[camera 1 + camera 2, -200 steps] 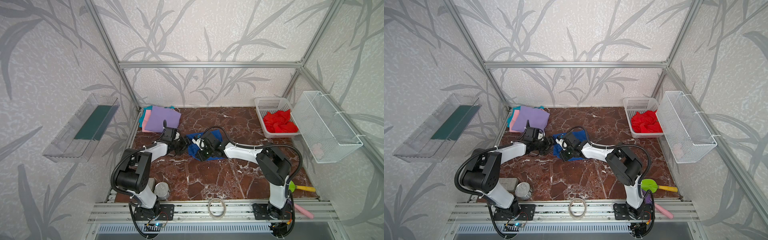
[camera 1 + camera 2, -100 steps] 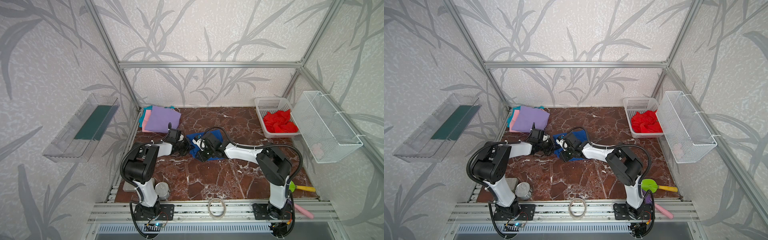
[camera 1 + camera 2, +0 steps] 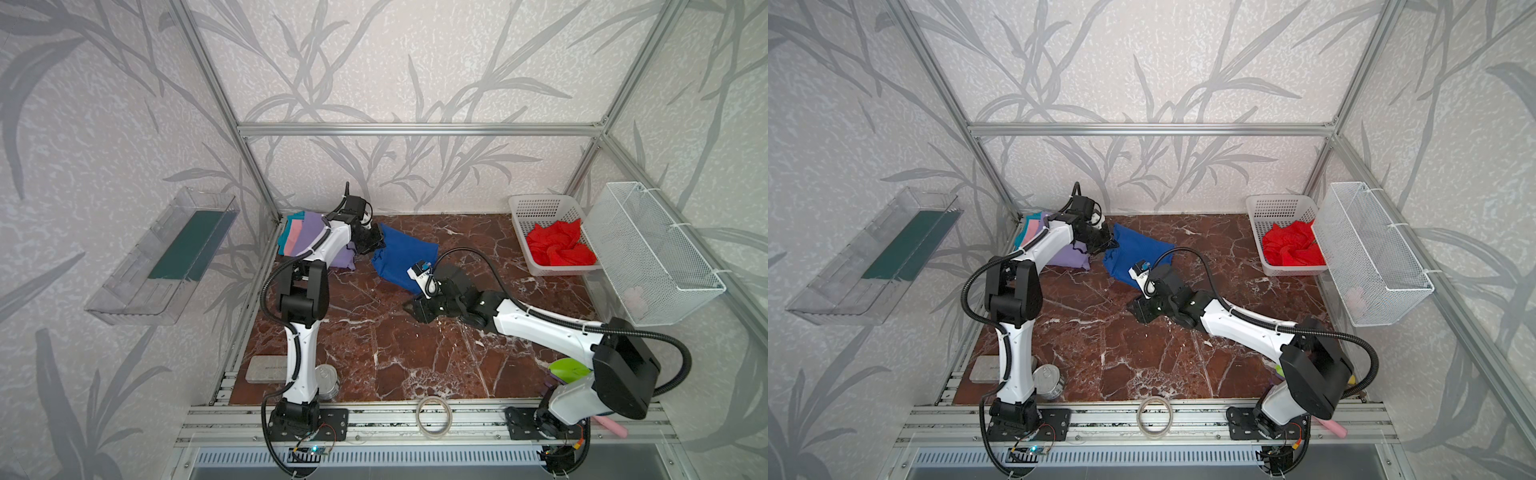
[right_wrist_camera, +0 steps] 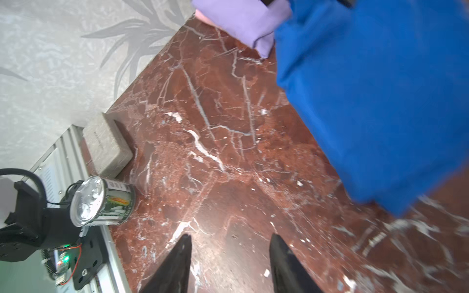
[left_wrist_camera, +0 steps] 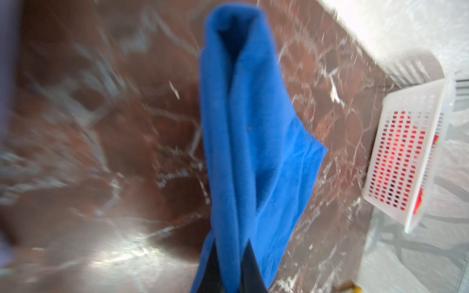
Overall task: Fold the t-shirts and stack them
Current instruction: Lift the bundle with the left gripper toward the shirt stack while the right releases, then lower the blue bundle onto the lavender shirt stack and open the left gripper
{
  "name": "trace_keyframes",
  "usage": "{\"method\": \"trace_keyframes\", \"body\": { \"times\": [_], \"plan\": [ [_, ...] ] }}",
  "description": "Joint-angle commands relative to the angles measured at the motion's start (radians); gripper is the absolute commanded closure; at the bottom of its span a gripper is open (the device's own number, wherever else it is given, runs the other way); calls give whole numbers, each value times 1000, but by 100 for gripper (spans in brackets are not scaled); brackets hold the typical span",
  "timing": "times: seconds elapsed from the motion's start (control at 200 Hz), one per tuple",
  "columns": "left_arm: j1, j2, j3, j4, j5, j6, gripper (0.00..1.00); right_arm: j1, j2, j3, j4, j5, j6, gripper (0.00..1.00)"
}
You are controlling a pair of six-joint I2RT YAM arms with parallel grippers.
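Observation:
A royal blue t-shirt (image 3: 405, 259) (image 3: 1138, 253) hangs folded from my left gripper (image 3: 376, 241) (image 3: 1106, 243), its far end trailing on the marble. In the left wrist view that gripper (image 5: 232, 250) is shut on an edge of the blue cloth (image 5: 248, 142). My right gripper (image 3: 409, 309) (image 3: 1133, 309) is held well above bare marble in front of the shirt; the right wrist view shows it (image 4: 229, 238) open and empty. Folded lavender (image 3: 309, 232) (image 4: 243, 20), pink (image 3: 295, 230) and teal (image 3: 284, 245) t-shirts lie stacked at the back left. A crumpled red t-shirt (image 3: 559, 249) fills the white basket (image 3: 536, 208).
A tin can (image 3: 326, 382) (image 4: 101, 200) and a grey block (image 3: 266, 368) sit at the front left. A tape ring (image 3: 434, 415) lies on the front rail. A wire basket (image 3: 652, 253) hangs on the right wall, a clear shelf (image 3: 166, 257) on the left wall.
My left gripper shut on the blue shirt and carried its edge up toward the back-left stack. My right gripper let go, opened, and rose.

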Motion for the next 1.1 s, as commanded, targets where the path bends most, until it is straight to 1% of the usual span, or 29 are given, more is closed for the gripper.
{"method": "trace_keyframes", "body": {
  "times": [0.0, 0.11, 0.17, 0.38, 0.515, 0.615, 0.69, 0.93, 1.095],
  "plan": [
    [51, 61, 200, -295, -115, 139, 100, -37, -30, -59, -18, 56, -10, 49],
    [66, 130, 438, -423, -181, 202, 100, -65, -36, -99, -5, 54, 4, 49],
    [66, 157, 528, -470, -209, 239, 100, -74, -26, -110, 7, 47, 11, 49],
    [80, 164, 664, -539, -328, 360, 100, -81, 47, -93, 49, 9, 35, 50],
    [89, 128, 680, -549, -402, 443, 100, -81, 100, -71, 56, -25, 53, 52],
    [90, 100, 676, -544, -427, 512, 100, -81, 132, -66, 70, -46, 71, 52],
    [98, 82, 663, -534, -443, 541, 100, -81, 152, -65, 83, -56, 87, 53],
    [166, 61, 663, -513, -497, 531, 100, -81, 198, -38, 85, -79, 97, 54],
    [217, 60, 658, -487, -496, 503, 100, -81, 206, -32, 91, -88, 105, 54]
  ]
}}
